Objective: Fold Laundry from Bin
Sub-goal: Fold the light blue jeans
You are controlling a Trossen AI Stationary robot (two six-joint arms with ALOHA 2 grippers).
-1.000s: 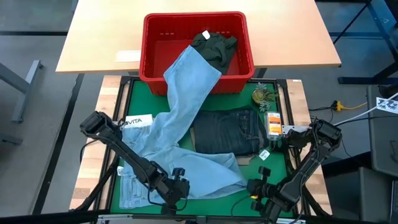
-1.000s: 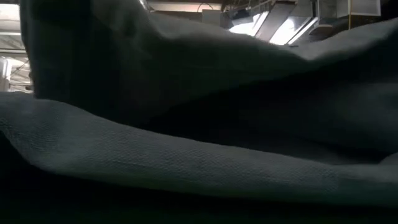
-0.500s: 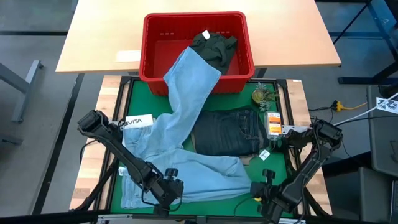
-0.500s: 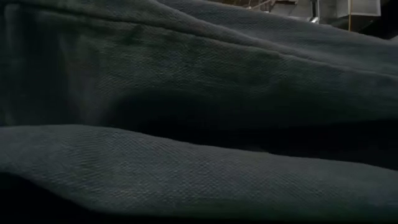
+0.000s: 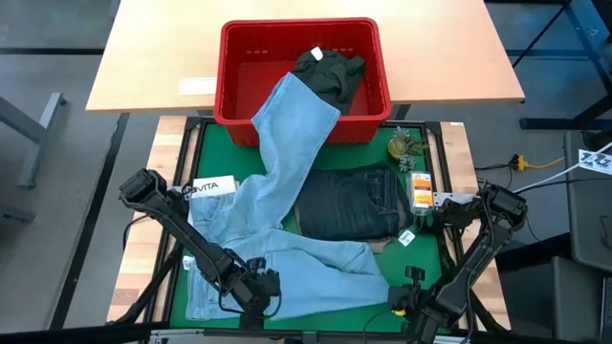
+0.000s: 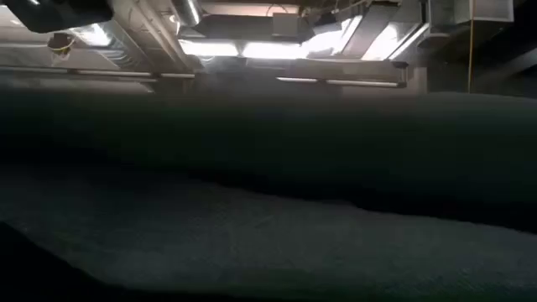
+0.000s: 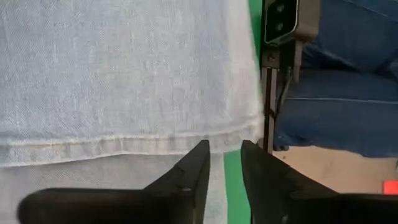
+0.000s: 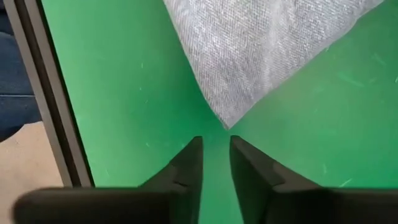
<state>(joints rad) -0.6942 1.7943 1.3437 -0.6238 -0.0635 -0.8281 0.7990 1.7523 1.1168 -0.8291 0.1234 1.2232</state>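
The light blue jeans (image 5: 277, 172) trail out of the red bin (image 5: 382, 81) over its near wall and spread across the green mat (image 5: 215, 143). One leg lies flat along the near edge. In the bin lies a dark olive-green piece (image 5: 330, 69). Folded dark navy jeans (image 5: 349, 203) lie on the mat at centre right. My left gripper (image 5: 263, 287) stands open just short of the leg's hem (image 7: 124, 144), with green mat showing between its fingers (image 7: 224, 149). My right gripper (image 5: 402, 298) is open and points down, the leg's corner (image 8: 225, 119) just beyond its tips (image 8: 216, 142).
A small plant-like object (image 5: 404, 146), an orange packet (image 5: 421, 191) and a white tag (image 5: 406, 237) sit by the mat's right edge. A white printed card (image 5: 212, 186) lies at the left. Cloth (image 6: 252, 235) fills the lower part of the low view.
The jeans' near leg has sunk: in the low view it filled the picture, and now it lies low with the ceiling showing above it. In the high view the leg has flattened along the near edge. My left gripper has shifted a little toward the table's left.
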